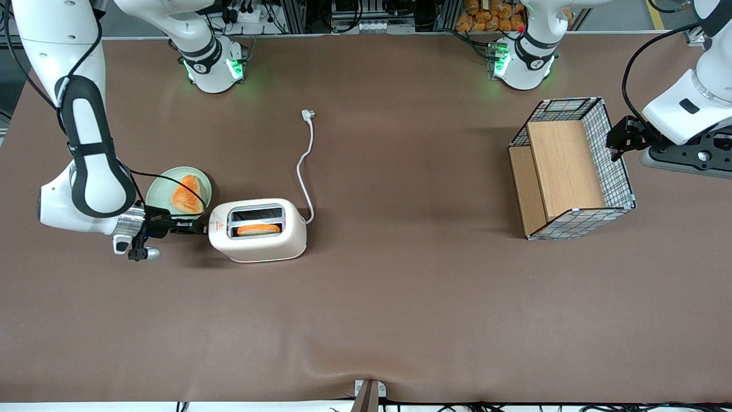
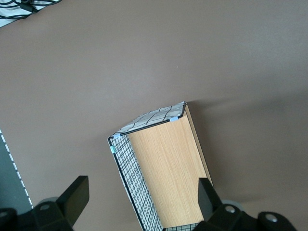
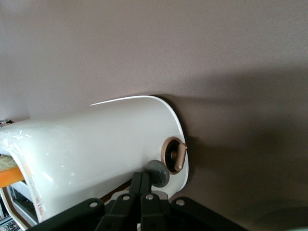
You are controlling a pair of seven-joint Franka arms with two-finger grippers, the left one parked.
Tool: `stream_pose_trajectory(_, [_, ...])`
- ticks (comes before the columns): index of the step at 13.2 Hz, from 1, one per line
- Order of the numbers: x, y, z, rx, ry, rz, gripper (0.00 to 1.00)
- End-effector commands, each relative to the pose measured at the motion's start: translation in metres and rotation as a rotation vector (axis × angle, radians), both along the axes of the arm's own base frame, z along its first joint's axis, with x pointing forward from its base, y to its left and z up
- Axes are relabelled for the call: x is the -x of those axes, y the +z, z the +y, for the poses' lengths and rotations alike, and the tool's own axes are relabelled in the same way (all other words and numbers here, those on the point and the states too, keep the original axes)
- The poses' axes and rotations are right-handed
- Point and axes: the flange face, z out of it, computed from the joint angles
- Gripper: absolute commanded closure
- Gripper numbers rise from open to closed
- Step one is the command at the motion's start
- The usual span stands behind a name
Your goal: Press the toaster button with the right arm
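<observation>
The cream-white toaster (image 1: 269, 247) stands on the brown table with a slice of toast (image 1: 258, 229) in the slot nearer the front camera. The right arm (image 1: 91, 166) reaches down to the toaster's narrow end, the one with the red mark. My gripper (image 1: 197, 228) is shut, its two fingers (image 3: 144, 185) pressed flat together with nothing between them. Their tips rest on the grey toaster button (image 3: 158, 173), which sticks out of the narrow end of the toaster (image 3: 96, 154). In the front view the gripper hides the button.
A round bronze dial (image 3: 174, 155) sits beside the button. A pale green plate (image 1: 160, 187) with a piece of bread (image 1: 186, 194) lies beside the gripper, farther from the front camera. The white cord (image 1: 304, 166) runs away from the toaster. A wire basket (image 1: 615, 154) stands toward the parked arm's end.
</observation>
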Motion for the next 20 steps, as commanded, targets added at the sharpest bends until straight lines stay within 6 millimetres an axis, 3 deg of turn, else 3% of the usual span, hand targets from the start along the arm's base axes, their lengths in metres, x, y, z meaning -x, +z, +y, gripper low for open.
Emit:
stream_pose_trajectory(1, [0.0, -0.03, 0.007, -0.013, 0.007, -0.016, 1.0])
stream_pose_trajectory(8, [-0.001, -0.043, 0.004, -0.001, -0.004, -0.027, 1.0])
stream_pose_trajectory(12, [-0.006, -0.034, 0.008, -0.015, -0.005, -0.031, 1.0])
stream_pose_trajectory(16, [-0.016, -0.004, 0.0, -0.009, 0.004, -0.043, 1.0])
stream_pose_trajectory(20, [-0.025, 0.053, -0.01, 0.084, 0.034, 0.022, 0.96])
